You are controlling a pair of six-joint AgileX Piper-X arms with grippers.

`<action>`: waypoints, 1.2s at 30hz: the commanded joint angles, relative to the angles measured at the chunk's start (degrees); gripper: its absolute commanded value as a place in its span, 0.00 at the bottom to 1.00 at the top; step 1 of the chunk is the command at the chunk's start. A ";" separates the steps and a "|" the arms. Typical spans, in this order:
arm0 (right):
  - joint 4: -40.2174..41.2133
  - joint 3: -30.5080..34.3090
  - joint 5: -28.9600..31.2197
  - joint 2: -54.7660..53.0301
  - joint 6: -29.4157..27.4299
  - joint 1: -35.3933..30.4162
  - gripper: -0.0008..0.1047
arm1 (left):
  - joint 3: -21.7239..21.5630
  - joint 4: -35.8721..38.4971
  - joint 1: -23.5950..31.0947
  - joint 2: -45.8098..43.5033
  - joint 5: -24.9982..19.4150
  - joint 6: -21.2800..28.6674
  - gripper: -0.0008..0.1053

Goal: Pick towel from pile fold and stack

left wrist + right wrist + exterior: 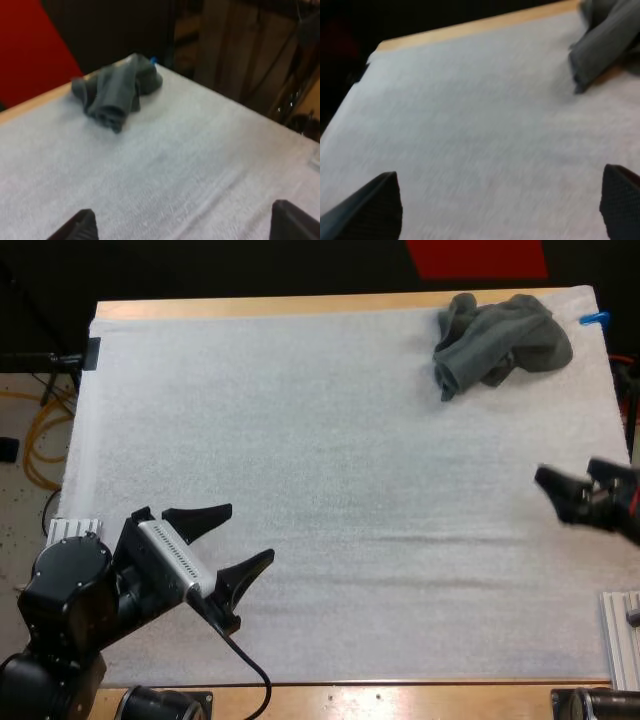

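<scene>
Left claw (250,531): open, fingers spread wide, holding nothing. It hangs over the near left corner of the mat (350,490). Right claw (500,172): also open, fingers well apart with only mat between them. It stands at the right edge of the mat, roughly midway along it. We record neither claw in contact with any cloth.

The towel (500,340) lies crumpled in one heap at the far right corner of the mat, close to the far edge of the table (300,306). It is well apart from both claws, and the right claw is the nearer. We cannot tell whether the heap is a single towel or more.

Progress: we judge the task to be at its very start. The pick-up has not yet been made, and the spreading, folding and stacking all remain.

Obstructions: we find nothing on the mat between either claw and the heap. Our one concern is the heap's place near the corner. The cloth is bunched in thick folds, so a grip may catch several layers at once.
</scene>
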 commanded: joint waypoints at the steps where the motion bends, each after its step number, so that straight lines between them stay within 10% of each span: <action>1: -4.53 -0.90 1.18 3.56 1.50 -0.11 0.75 | -0.29 -1.80 -0.17 -0.09 0.29 -0.63 0.64; 23: -27.11 -25.61 14.12 62.65 24.17 8.45 0.75 | -0.29 -4.21 -0.17 -0.09 -2.66 -2.41 0.64; 36: -37.20 -34.74 9.78 79.41 44.12 10.15 0.70 | -0.29 -4.21 -0.17 -0.09 -5.56 -4.84 0.64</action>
